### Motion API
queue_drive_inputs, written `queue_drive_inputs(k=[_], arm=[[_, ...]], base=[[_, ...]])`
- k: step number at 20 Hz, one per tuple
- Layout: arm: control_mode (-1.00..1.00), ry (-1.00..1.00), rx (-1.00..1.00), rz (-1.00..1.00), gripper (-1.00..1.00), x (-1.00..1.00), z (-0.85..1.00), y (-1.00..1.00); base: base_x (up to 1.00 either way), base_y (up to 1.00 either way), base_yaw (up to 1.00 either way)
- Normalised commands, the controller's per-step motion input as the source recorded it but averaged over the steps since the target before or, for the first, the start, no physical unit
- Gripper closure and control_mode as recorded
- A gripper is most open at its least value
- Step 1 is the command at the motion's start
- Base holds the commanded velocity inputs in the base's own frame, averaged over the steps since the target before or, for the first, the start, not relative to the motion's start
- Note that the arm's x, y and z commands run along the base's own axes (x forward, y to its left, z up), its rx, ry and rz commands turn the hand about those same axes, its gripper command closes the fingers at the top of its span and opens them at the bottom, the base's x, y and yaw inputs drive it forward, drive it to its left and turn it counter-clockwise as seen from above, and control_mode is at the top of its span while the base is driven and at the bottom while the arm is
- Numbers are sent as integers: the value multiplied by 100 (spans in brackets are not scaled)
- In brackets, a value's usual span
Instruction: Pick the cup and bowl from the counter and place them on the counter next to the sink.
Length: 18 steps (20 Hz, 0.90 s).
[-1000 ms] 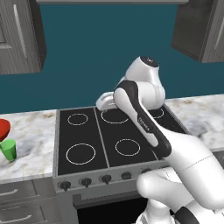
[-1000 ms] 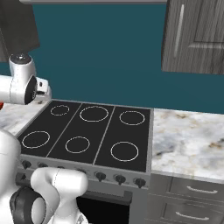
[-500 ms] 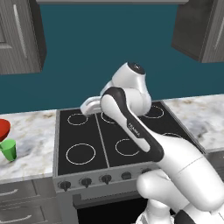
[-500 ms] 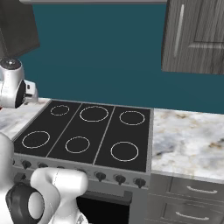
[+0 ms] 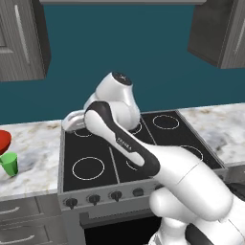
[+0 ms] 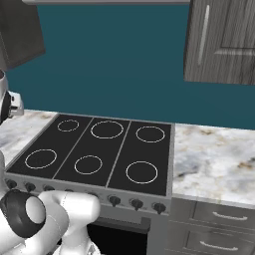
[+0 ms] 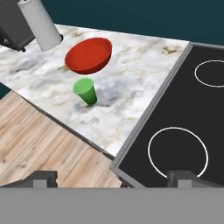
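Observation:
The small green cup (image 7: 86,91) stands upright on the marble counter (image 7: 127,92), left of the black stovetop. Just behind it sits the red bowl (image 7: 87,54), close to the cup but apart from it. Both also show at the left edge of the left base view: the bowl (image 5: 3,140) and the cup (image 5: 9,163). My gripper (image 7: 113,180) is open with nothing between its fingers. It hangs above the stove's left front corner and looks toward the cup. My hand (image 5: 72,121) is over the stove's left front. The sink is out of view.
A pale grey tapered container (image 7: 40,24) stands behind the bowl, beside a dark grey boxy shape (image 7: 13,27). The black stovetop (image 5: 129,153) fills the middle. More marble counter (image 6: 214,159) lies to its right. Wooden floor (image 7: 39,140) shows below the counter's edge.
The arm has swung left across the stove toward the left counter, sliding to the left edge of the right base view. The gripper has stayed open.

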Motion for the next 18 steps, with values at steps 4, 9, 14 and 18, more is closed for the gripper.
queue_drive_inputs(k=[4,9,14,18], arm=[[-100,0,0,2,-100,0,0,61],[-100,0,-2,-1,-100,0,-1,47],[-100,1,-9,-9,-100,0,-7,32],[-100,0,-7,-12,-100,0,-4,26]], base=[[0,0,0],[0,0,0],[0,0,0],[0,0,0]])
